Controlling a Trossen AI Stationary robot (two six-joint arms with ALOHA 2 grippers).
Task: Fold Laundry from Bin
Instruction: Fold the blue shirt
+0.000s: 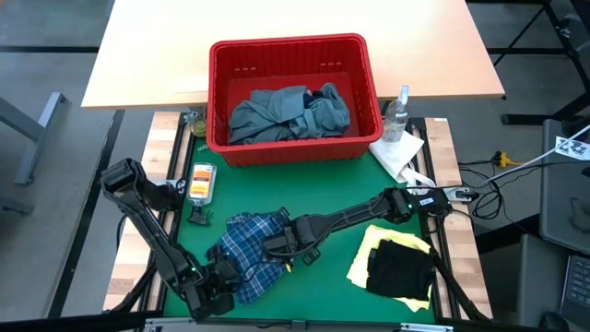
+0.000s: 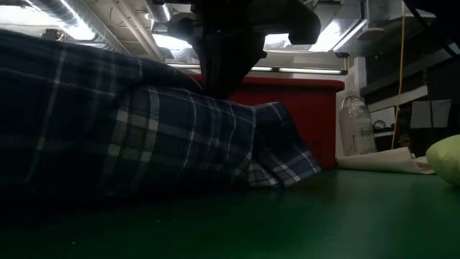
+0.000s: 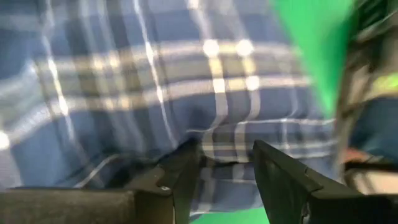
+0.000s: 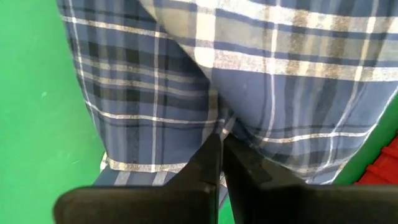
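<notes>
The blue-white plaid shirt (image 1: 244, 235) lies crumpled on the green mat (image 1: 323, 277), near its front left. My right gripper (image 1: 281, 247) reaches across from the right and is shut on the shirt's right part. My left gripper (image 1: 224, 277) stands open at the shirt's near-left edge, with the cloth's edge (image 3: 227, 186) between its fingers. The red bin (image 1: 288, 44) at the far edge holds a grey-blue garment (image 1: 277, 115). A dark navy garment (image 1: 401, 267) lies on a yellow one (image 1: 378, 235) at the front right. My right gripper pinches a small pucker of the plaid cloth (image 4: 219, 127) between its two fingertips; how many layers, I cannot tell. The fingers come from above, slanting down. The shirt rests on the mat around the hold. My left gripper has the cloth's edge between its open fingers (image 3: 183, 177); whether they touch it, I cannot tell.
A clear spray bottle (image 1: 398, 111) and a white paper towel (image 1: 398, 152) sit right of the bin. A small orange-and-white object (image 1: 201, 182) lies at the mat's left edge. Bare green mat shows between the shirt and the yellow garment.
</notes>
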